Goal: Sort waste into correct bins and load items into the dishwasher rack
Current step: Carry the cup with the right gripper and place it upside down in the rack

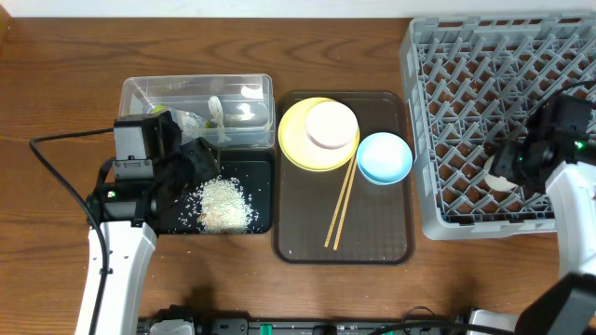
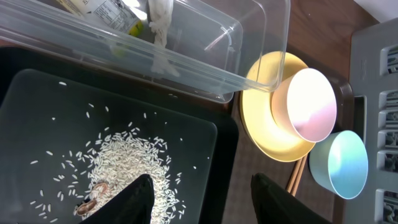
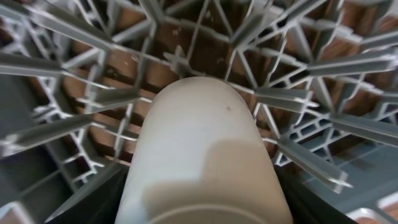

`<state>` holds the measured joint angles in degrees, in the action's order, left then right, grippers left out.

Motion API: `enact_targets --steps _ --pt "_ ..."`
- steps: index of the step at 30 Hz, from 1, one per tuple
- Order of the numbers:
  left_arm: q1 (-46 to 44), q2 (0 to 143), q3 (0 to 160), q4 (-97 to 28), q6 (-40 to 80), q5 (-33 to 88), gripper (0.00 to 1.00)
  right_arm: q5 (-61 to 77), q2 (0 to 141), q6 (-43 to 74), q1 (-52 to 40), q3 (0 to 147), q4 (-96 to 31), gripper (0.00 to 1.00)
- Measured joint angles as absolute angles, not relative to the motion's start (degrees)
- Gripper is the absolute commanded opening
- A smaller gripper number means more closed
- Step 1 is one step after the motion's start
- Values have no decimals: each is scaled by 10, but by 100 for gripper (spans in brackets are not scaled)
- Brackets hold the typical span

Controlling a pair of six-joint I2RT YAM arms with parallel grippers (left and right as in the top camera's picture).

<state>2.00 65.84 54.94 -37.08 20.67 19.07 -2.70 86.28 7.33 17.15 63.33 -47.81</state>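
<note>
Right end effector (image 3: pixel 202 193) sits low over the dishwasher rack (image 1: pixel 416 140), near its right wall, and is the nearer arm. Left end effector (image 2: pixel 202 199) hangs wide open above the black tray (image 2: pixel 37 106). Small white cup (image 3: pixel 205 137) is clamped in the right fingers, its long axis pointing at the pegs ahead. Rice grains (image 2: pixel 130 165) lie on the tray. Cup's near end is cut off; peg contact cannot be judged.

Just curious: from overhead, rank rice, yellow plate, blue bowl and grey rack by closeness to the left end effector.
1. Rice, beside the left end effector.
2. Yellow plate, on the brown tray.
3. Blue bowl, beyond the plate.
4. Grey rack, opposite end.
</note>
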Motion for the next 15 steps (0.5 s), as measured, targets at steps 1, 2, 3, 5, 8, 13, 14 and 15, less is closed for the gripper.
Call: enact_targets --steps 1,2,3,5,8,13,14,15 --pt "20 658 549 -371 207 191 54 -28 871 73 171 633 -478 2" --pt "20 658 549 -371 207 191 54 -29 881 73 171 633 -478 5" --pt "20 658 549 -371 207 191 54 -33 887 73 171 633 -477 11" --pt "20 658 549 -371 207 190 54 -34 893 73 172 633 -479 28" --pt "20 658 549 -371 207 191 54 -34 894 72 172 633 -478 54" --pt "20 658 549 -371 207 191 54 -29 885 71 173 634 -478 66" --pt "20 658 549 -371 207 191 54 -25 882 71 173 634 -478 66" --pt "20 658 549 -371 207 191 54 -18 870 71 173 638 -479 66"
